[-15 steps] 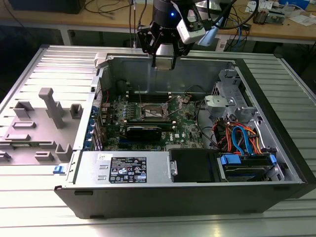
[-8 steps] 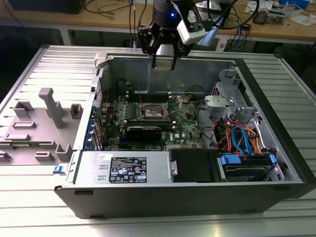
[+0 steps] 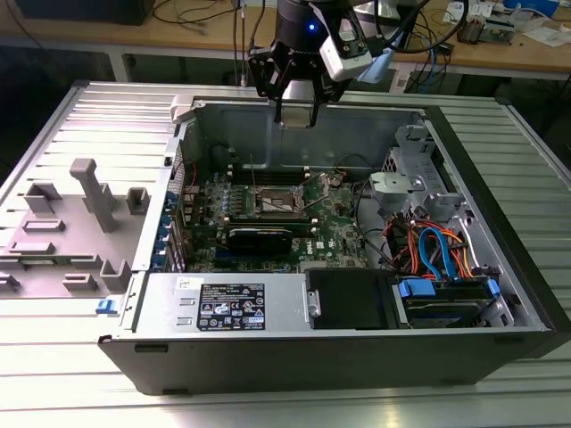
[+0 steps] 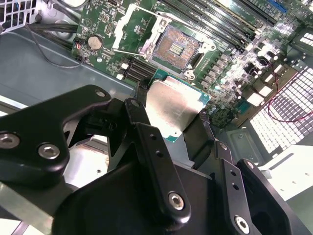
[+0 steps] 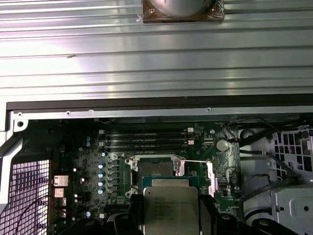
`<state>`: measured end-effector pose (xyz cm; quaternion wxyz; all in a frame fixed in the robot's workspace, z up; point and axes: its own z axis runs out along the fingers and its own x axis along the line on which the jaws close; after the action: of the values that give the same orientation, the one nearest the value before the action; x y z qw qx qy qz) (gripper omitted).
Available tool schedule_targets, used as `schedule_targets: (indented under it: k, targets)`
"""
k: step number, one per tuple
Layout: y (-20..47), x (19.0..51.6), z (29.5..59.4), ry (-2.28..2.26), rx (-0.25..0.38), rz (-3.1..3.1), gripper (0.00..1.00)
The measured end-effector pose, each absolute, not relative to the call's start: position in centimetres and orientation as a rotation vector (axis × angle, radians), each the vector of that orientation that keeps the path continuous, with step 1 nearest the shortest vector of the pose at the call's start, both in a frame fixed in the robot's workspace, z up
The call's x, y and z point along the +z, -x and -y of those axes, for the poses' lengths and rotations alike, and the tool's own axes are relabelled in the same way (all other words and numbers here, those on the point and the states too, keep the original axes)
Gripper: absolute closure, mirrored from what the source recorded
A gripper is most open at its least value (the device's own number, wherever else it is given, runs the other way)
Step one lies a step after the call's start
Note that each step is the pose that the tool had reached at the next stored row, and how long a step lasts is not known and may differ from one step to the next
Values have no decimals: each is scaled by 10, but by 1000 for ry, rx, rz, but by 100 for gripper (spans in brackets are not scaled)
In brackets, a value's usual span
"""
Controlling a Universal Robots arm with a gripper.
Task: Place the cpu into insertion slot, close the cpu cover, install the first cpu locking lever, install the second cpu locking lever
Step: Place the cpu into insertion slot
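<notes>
Exterior view, from its left to its right: grey fixture tray (image 3: 80,214) on the counter (image 3: 294,401), well off to the side of the gripper. Then the open computer case (image 3: 268,308), motherboard (image 3: 335,227) flat in its floor.

Gripper (image 3: 299,111) hangs high over the case's far wall, clear of everything. It is clamped on the cpu (image 4: 176,100), one finger on each of two opposite edges, silvery top facing the wrist cameras. In the first wrist view the cpu (image 5: 168,208) sits level between the fingers.

Insertion slot (image 3: 278,203) lies below the gripper, well apart from it, and offset from the wall toward the middle of the board. In the second wrist view the slot (image 4: 177,47) shows just beyond the cpu's free edge, dark contact field bare. The cpu cover (image 4: 134,27) is swung open beside the slot, off the socket.

Judgement: the chip's edges look roughly square to the slot's rim, so the gap to close is mostly downward, plus a short shift inward.

Rightmost: orange and blue cables (image 3: 428,245), away from the gripper.
</notes>
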<state>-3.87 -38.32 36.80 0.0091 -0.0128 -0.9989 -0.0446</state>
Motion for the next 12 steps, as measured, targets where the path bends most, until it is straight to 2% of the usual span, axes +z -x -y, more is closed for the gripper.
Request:
schedule_targets:
  k: [12]
  targets:
    - [39, 368, 385, 129, -140, 3120, 46]
